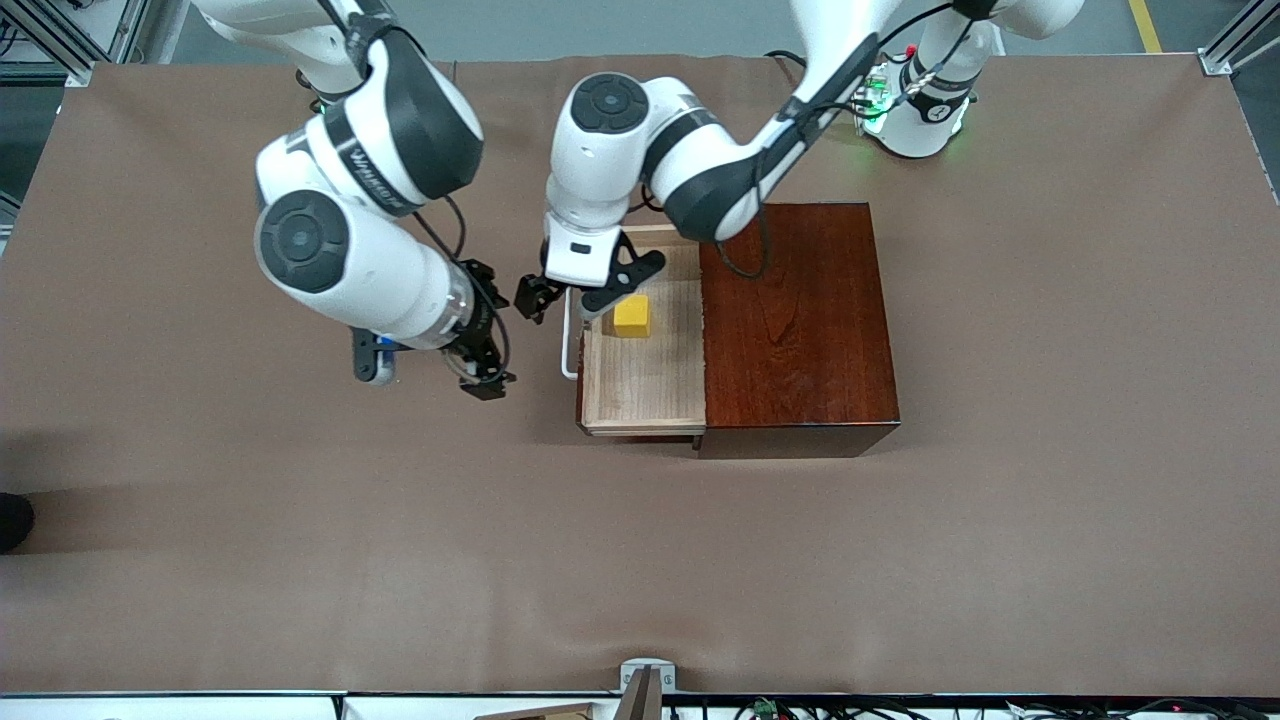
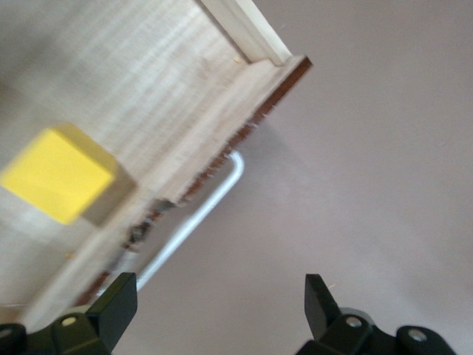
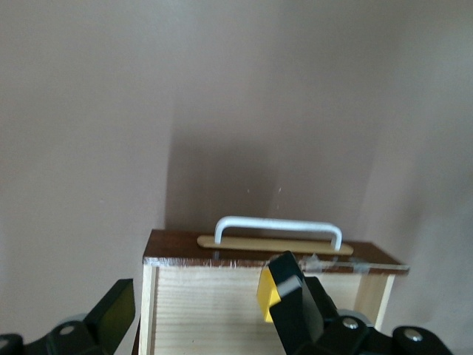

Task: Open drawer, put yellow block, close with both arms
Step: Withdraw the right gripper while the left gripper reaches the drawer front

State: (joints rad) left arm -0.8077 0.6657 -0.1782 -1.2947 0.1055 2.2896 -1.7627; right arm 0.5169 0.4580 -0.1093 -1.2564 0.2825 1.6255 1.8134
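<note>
The drawer (image 1: 645,385) (image 2: 148,74) (image 3: 214,303) stands pulled out of the dark box (image 1: 800,320) toward the right arm's end. On its wooden floor, near the front, sits the yellow block (image 1: 632,316) (image 2: 55,181) (image 3: 266,296). My left gripper (image 1: 572,300) (image 2: 219,307) hangs open and empty, straddling the drawer front by the white handle (image 1: 567,350) (image 2: 199,211) (image 3: 277,222). My right gripper (image 1: 488,330) (image 3: 203,310) is open and empty over the table, a short way from the handle toward the right arm's end. In the right wrist view one finger hides part of the block.
Brown cloth (image 1: 300,560) covers the whole table. A dark object (image 1: 12,520) pokes in at the table edge on the right arm's end. A small metal bracket (image 1: 645,680) sits at the edge nearest the front camera.
</note>
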